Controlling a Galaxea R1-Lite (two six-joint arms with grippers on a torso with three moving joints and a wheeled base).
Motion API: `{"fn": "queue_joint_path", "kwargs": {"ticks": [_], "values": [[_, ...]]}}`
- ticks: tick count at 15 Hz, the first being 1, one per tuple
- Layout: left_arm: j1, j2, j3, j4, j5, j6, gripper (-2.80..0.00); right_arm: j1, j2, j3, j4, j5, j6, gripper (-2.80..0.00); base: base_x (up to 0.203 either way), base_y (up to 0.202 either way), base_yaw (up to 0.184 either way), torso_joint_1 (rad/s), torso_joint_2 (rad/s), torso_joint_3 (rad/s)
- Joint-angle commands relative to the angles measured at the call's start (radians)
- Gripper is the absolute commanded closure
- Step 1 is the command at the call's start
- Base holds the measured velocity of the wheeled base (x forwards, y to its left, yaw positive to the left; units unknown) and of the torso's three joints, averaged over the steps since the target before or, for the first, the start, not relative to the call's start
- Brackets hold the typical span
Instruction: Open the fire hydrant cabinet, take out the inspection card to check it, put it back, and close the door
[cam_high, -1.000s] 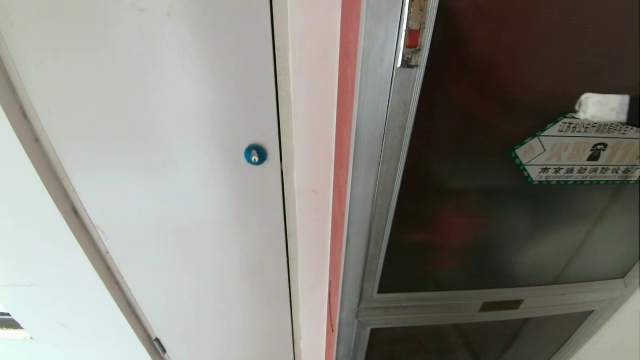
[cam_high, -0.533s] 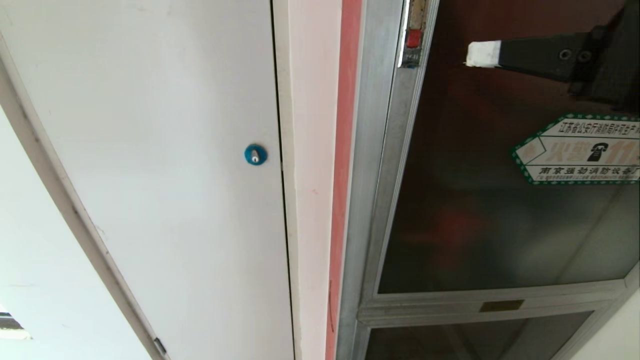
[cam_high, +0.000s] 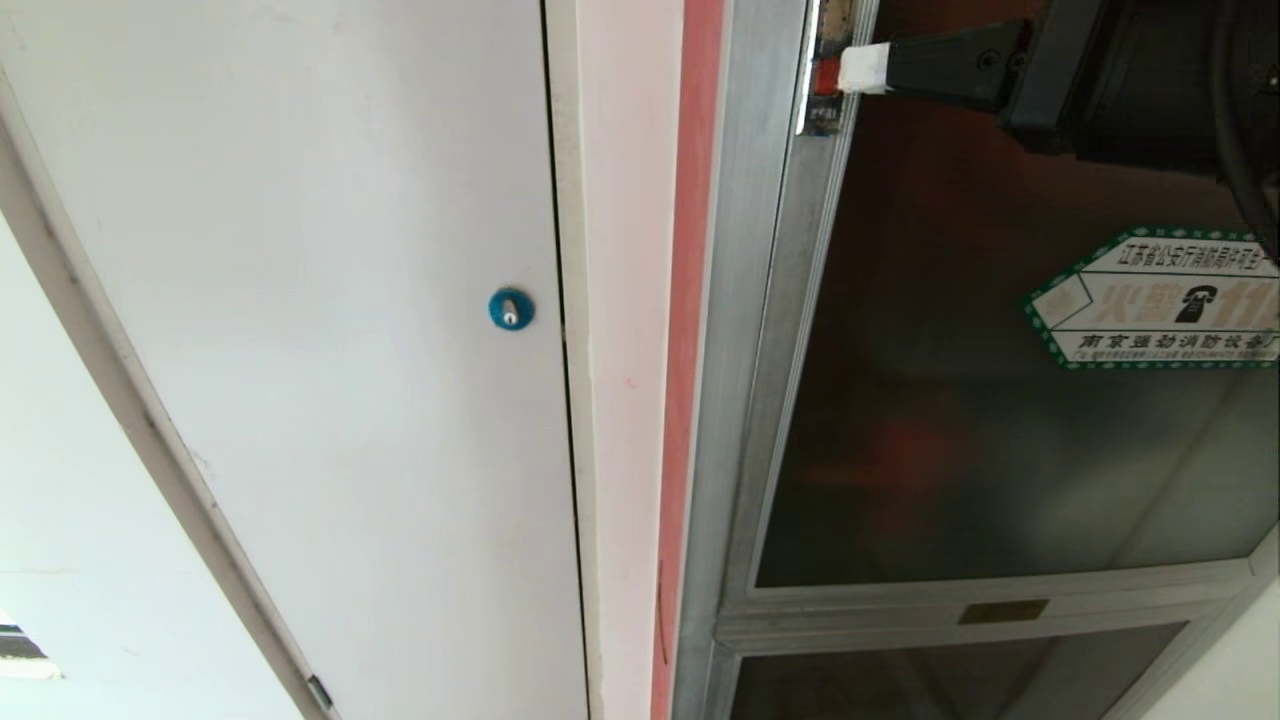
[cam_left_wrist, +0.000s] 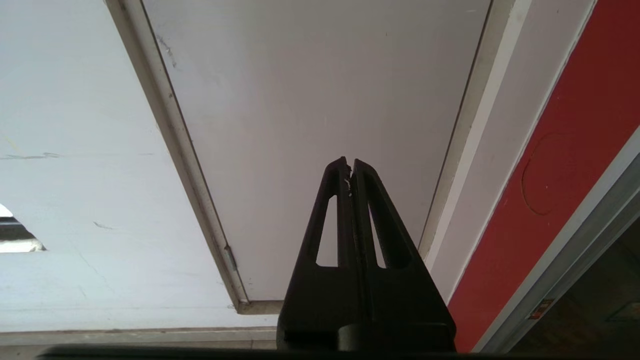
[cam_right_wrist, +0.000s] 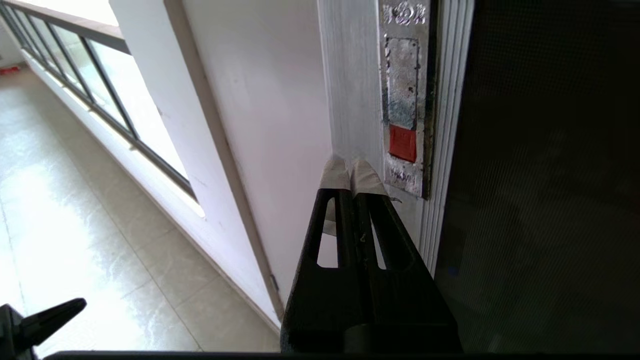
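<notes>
Pressing my right gripper (cam_high: 845, 69), jaws closed on nothing, beside the red latch (cam_high: 825, 77) on the shut door (cam_high: 1000, 420); left gripper (cam_left_wrist: 349, 165) parked, closed.

Head camera close before the door (cam_high: 1000, 400); right wrist camera nearer, sharing its red latch (cam_right_wrist: 402, 143).

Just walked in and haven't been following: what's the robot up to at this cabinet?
It is starting on the fire hydrant cabinet. The right gripper, fingers shut, has swung in from the right and now has its white-taped tips at the small red latch on the door, which is closed. The left gripper is idle, shut, near the white door.
</notes>
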Motion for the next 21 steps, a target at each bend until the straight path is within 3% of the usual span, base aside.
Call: {"fn": "queue_joint_path", "kwargs": {"ticks": [1, 21], "values": [[0.000, -0.001, 0.000, 0.000, 0.000, 0.000, 0.00, -0.001, 0.039, -0.030, -0.001, -0.015, 0.001, 0.00, 0.000, 0.000, 0.000, 0.000, 0.00, 0.000], [0.000, -0.001, 0.000, 0.000, -0.001, 0.000, 0.00, -0.030, 0.080, -0.038, -0.011, -0.071, 0.000, 0.00, 0.000, 0.000, 0.000, 0.000, 0.00, 0.000]]}}
